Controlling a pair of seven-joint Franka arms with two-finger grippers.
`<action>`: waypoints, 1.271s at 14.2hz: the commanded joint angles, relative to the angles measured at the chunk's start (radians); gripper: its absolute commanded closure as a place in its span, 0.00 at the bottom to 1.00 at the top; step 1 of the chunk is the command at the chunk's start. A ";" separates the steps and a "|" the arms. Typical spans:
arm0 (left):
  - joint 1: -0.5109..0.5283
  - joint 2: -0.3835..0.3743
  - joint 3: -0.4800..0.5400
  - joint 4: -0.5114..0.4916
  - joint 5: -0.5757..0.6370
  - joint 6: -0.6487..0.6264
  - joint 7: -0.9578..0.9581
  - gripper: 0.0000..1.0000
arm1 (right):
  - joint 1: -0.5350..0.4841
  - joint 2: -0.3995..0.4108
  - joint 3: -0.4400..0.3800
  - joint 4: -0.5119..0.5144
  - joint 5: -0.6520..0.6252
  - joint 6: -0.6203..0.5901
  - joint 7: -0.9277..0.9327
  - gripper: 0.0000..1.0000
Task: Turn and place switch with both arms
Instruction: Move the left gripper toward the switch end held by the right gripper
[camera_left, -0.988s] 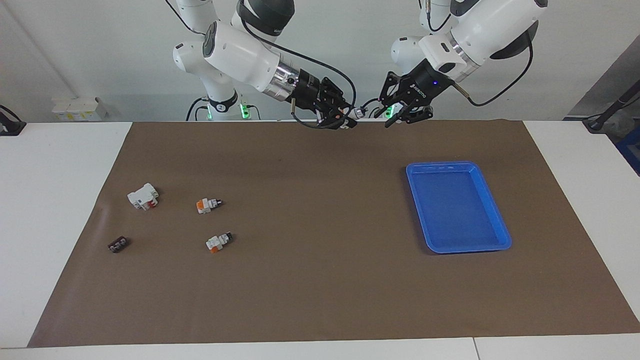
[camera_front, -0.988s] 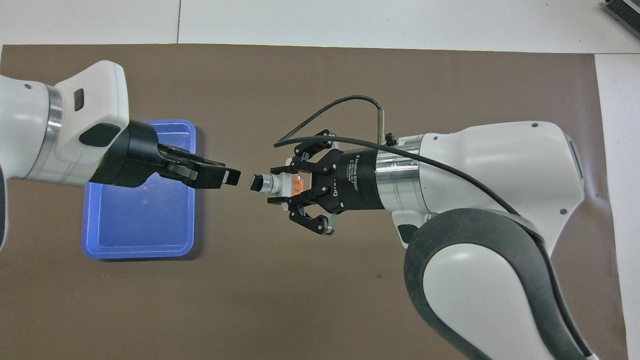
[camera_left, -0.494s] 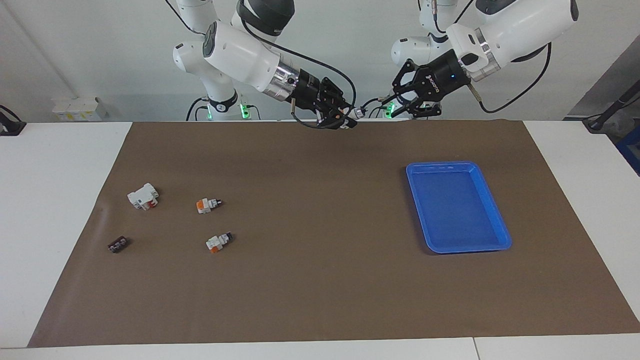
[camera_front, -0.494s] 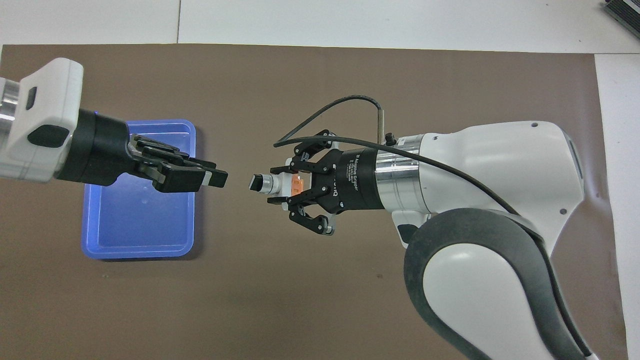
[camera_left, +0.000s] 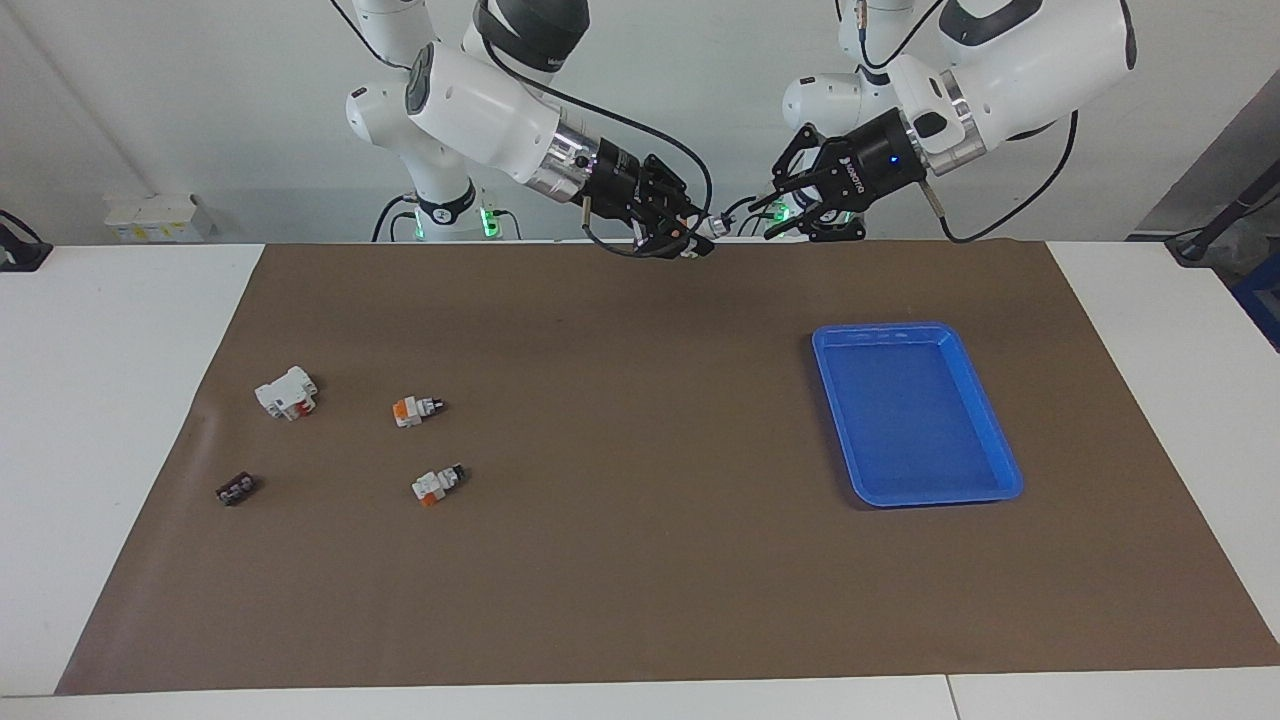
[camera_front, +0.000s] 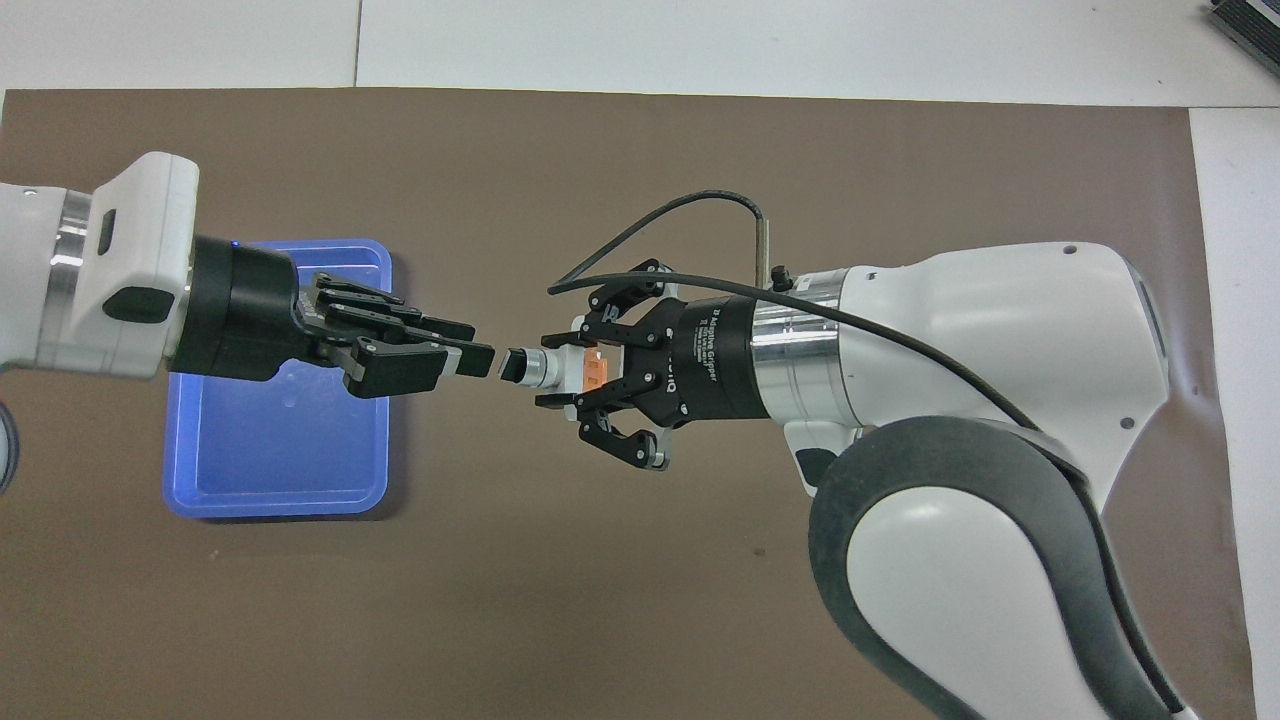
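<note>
orange-and-white switch (camera_front: 560, 367) is held aloft over the brown mat (camera_left: 640, 560), clamped in the right gripper (camera_front: 578, 369).
the left gripper (camera_front: 478, 357), fingers part-open, has been brought back to its black knob; lettering on the grippers can be read.

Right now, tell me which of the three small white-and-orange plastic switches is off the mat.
The white-and-orange plastic switch gripped in the right tool, held in the air, black knob toward the left tool. The other two switches lie on the brown mat.

We see the tray (camera_left: 1008, 470) on the mat (camera_left: 640, 560) toward the left arm's end of the tabletop (camera_left: 110, 420). Two switches (camera_left: 416, 410) (camera_left: 437, 484) lie toward the right arm's end. The right tool (camera_front: 575, 368) holds a third switch (camera_front: 545, 367) up over the mat, perhaps just apart from the left tool (camera_front: 475, 357).
</note>
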 joint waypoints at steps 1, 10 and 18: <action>-0.021 -0.039 0.007 -0.053 -0.030 0.035 0.027 0.65 | -0.007 0.005 0.002 0.009 -0.009 -0.005 -0.012 1.00; -0.047 -0.051 0.004 -0.070 -0.073 0.063 0.027 0.70 | -0.007 0.003 0.002 0.009 -0.010 -0.005 -0.012 1.00; -0.050 -0.065 0.004 -0.097 -0.073 0.075 0.028 0.85 | -0.007 0.003 0.002 0.007 -0.010 -0.005 -0.011 1.00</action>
